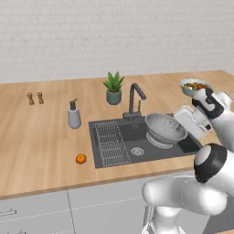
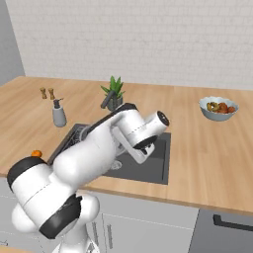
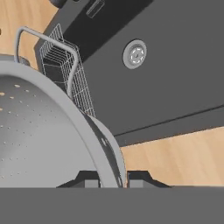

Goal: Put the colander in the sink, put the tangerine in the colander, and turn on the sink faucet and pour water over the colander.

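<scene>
In the hand view, you see the gripper at the bottom centre, its two dark fingertips closed on either side of the rim of the colander, so the perforated wall passes between them; the bowl fills the lower left of that frame. In the left base view the colander sits right of centre, held tilted over the right half of the sink, its open mouth facing up and toward the right of the frame and its round base hanging above the basin. The round drain lies just left of it on the basin floor, and the wire rack occupies the sink's left part. The tangerine rests on the wooden counter at lower left, apart from the sink's left edge. Behind the basin the sink faucet stands upright, its spout arching toward the right of the frame. Farther back you find the soap bottle, a potted plant, two small shakers at upper left, and the pale blue fruit bowl at upper right. No readable writing or label appears on any item.
</scene>
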You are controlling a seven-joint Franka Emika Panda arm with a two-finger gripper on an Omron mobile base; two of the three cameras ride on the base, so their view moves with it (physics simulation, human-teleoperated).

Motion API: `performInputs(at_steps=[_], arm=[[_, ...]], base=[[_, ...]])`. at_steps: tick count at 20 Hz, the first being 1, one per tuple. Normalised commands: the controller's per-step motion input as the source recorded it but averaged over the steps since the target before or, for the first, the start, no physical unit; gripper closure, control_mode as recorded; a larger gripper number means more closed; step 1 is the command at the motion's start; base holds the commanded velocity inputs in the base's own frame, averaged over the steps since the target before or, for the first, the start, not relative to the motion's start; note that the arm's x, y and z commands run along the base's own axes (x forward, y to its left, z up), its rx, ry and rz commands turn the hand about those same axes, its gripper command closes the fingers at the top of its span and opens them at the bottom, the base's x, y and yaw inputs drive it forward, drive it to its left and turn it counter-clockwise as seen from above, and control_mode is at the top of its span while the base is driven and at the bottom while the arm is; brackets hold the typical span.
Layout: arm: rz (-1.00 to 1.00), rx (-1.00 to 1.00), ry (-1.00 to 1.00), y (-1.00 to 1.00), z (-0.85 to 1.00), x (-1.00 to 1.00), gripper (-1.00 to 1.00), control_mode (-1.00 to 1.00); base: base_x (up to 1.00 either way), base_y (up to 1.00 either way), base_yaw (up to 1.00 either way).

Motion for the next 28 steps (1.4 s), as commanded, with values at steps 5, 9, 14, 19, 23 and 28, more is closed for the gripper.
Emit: performInputs(at_steps=[5,9,14,19,23,28], arm=[[-0.02,-0.01,0.10,0.01,-0.37,0.93,1.00,-1.00],[-0.11,-0.01,0.06,0.09,-0.32,0.60,1.00,-1.00],[-0.13,0.00,-0.03,0.11,-0.40,0.30,1.00,-1.00],[-0.19,0.00,-0.02,0.09,-0.54,0.36,1.00,-1.00],[-0.06,-0.06,-0.03,0.12,-0.42,0.04,1.00,-1.00],[0.03,-0.07,0.04,0.03,-0.24,0.19,1.00,-1.00]], base=[[0.00,0.00,0.00],[0.00,0.00,0.00],[0.00,0.00,0.00],[0.00,0.00,0.00],[0.00,0.00,0.00],[0.00,0.00,0.00]])
